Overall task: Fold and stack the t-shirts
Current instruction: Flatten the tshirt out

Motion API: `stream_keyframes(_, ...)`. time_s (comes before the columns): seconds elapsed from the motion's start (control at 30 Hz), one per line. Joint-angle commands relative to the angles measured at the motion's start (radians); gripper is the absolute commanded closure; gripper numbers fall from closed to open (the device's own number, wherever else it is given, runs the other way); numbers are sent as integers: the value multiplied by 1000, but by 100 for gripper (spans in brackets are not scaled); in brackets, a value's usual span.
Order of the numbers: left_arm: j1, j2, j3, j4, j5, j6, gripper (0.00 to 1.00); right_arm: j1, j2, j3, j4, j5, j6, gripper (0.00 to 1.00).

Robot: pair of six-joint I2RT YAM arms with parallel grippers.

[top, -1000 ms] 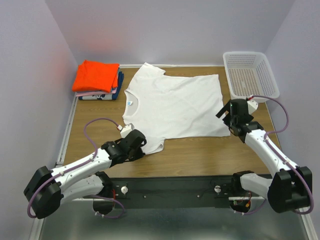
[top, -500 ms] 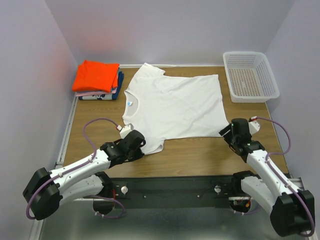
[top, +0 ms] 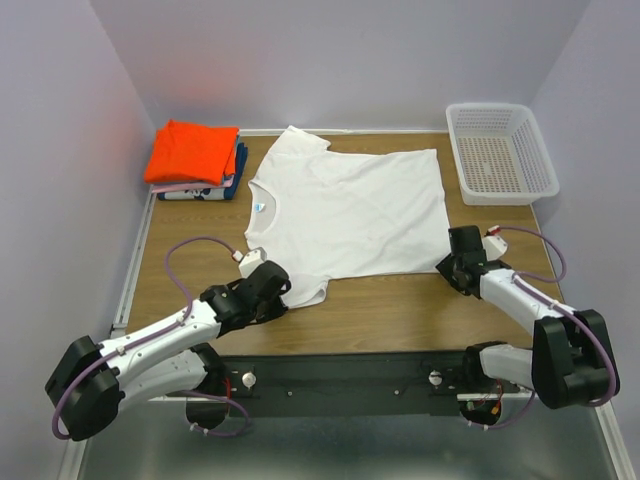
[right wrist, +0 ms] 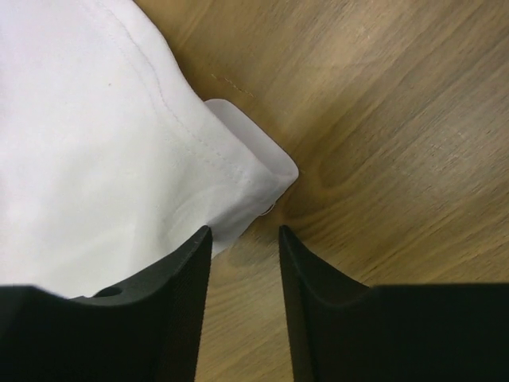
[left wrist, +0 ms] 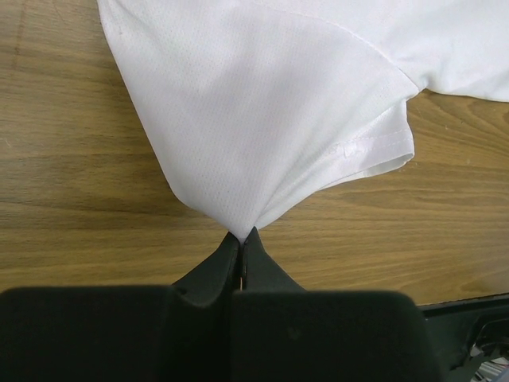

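White sleeve cloth sits clamped in the left claw (left wrist: 241, 245); the right claw (right wrist: 245, 239) has just dropped to the hem corner, jaws narrowing, not yet pinching (cloth lies beside one finger). Beyond, the white t-shirt (top: 350, 210) lies flat on the desk (top: 400, 300), ready to fold; the orange t-shirt (top: 192, 150) tops the far stack.

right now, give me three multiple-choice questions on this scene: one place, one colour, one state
1. Where is the basket? A) far left corner B) far right corner C) between the arms
2. What colour tops the folded pile? A) green B) white C) orange
3. The left gripper is: A) shut on the white shirt B) open over bare wood C) holding the basket
Answers: B, it sits far right; C, its top layer is orange; A, cloth bunches between its closed jaws.
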Motion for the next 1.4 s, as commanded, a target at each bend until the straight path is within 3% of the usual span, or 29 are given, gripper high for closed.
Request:
stream_keyframes(0.0, -3, -22, -21, 9, -36, -7, 100, 2, 11, -24, -32, 15, 8, 58)
stream_keyframes(0.13, -3, -20, -14, 2, -47, -10, 100, 2, -34, -43, -32, 45, 5, 71)
stream_keyframes(0.23, -3, -20, -5, -9, -50, -11, 100, 1, -58, -41, -32, 14, -30, 94)
stream_keyframes(0.3, -3, -26, -1, -18, -49, -11, 100, 2, -106, -49, -52, -41, -44, 99)
stream_keyframes(0.57, -3, -80, -2, -29, -50, -17, 100, 1, -343, -149, -192, -118, 22, 99)
stream_keyframes(0.67, -3, -83, -2, -29, -50, -11, 100, 2, -339, -129, -193, -32, 28, 93)
stream_keyframes(0.73, -3, -80, -1, -31, -46, -10, 100, 2, -302, -74, -193, 18, 19, 82)
stream_keyframes(1.1, -3, -94, -18, -14, -44, -10, 100, 1, -42, 64, -143, 150, 34, 50)
stream_keyframes(1.27, -3, -92, -19, -8, -46, -4, 100, 1, 61, 100, -94, 147, 27, 48)
stream_keyframes(1.37, -3, -95, -19, -8, -47, -4, 100, 1, 117, 111, -63, 137, 11, 58)
